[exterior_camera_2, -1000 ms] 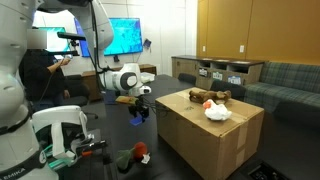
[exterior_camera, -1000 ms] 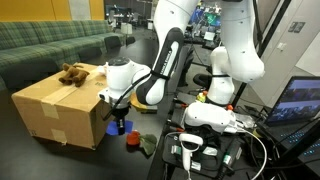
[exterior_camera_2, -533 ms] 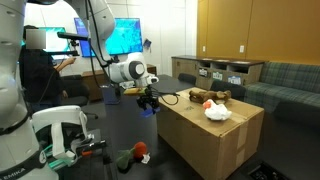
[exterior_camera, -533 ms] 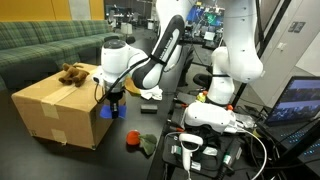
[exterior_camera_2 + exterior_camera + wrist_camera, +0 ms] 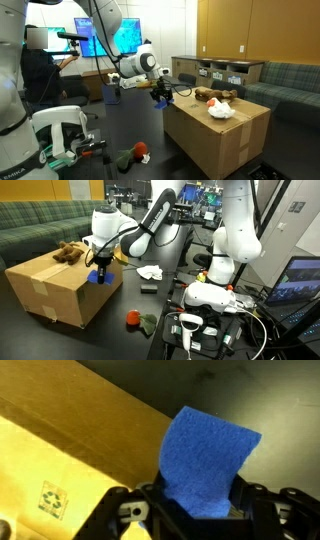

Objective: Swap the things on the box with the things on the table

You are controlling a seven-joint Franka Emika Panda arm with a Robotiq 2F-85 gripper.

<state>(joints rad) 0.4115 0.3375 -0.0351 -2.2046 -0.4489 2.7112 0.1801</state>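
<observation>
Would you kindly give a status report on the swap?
Gripper shut on blue foam block. Block over edge of brown cardboard box. Brown plush toy, white crumpled cloth further along box top.

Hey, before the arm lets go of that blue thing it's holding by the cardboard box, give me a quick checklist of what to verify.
1. Grip: jaws shut on the blue piece, pinched from both sides: ok.
2. Position over the cardboard box: the wrist view shows the piece at the box's edge, partly over the dark surface beyond it: not ok.
3. Landing spot: there is bare cardboard between that edge and the plush toy: ok.
4. Height above the box top: cannot tell.
5. Box cleared for the swap: the plush toy and the white crumpled item lie on it: not ok.
</observation>
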